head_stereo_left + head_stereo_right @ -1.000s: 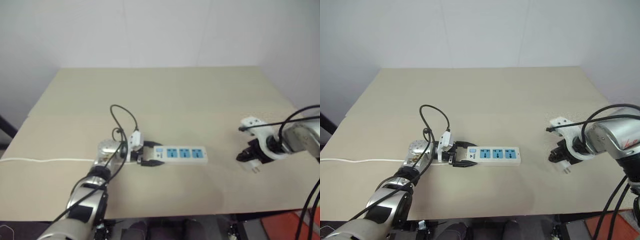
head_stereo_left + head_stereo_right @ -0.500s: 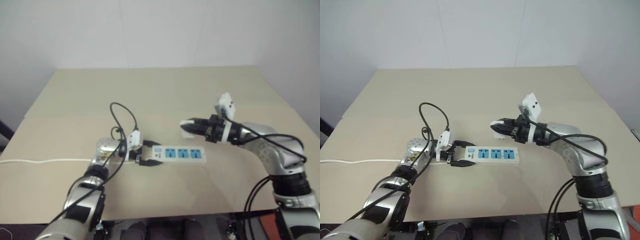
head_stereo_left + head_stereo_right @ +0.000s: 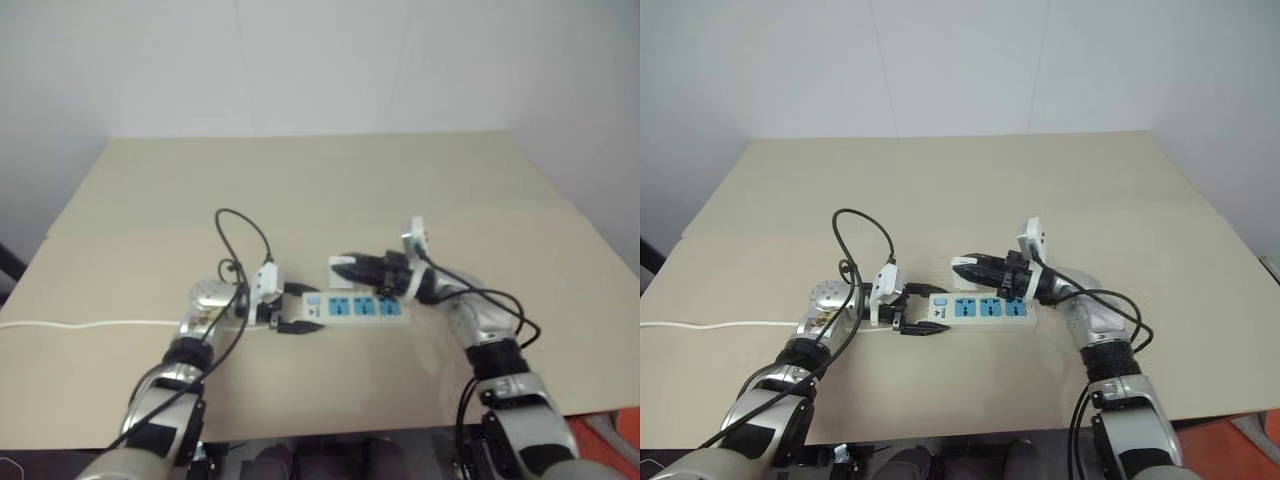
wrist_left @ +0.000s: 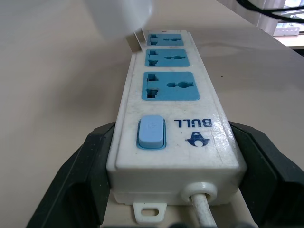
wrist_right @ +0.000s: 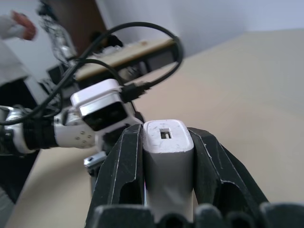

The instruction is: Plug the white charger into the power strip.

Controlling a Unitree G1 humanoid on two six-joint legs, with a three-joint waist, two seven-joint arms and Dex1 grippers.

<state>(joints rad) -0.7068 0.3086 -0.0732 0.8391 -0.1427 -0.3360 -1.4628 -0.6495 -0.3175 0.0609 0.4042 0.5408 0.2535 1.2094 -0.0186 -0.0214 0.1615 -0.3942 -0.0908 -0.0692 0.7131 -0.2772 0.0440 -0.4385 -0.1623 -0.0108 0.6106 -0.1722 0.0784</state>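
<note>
White rounded plastic charger [image 5: 167,164], clamped in right gripper [image 3: 962,267], hovers above flat white 3-socket power strip [image 4: 172,114], which left gripper [image 4: 171,178] clenches; prong misalignment risks jamming.

Even, soft light; bg blurred.

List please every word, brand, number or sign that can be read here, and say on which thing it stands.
"BULL": on the power strip, beside its blue switch, printed upside down in the left wrist view.
A small logo mark under that word: a sign, no letters to read.
Nothing else carries readable text.
</note>
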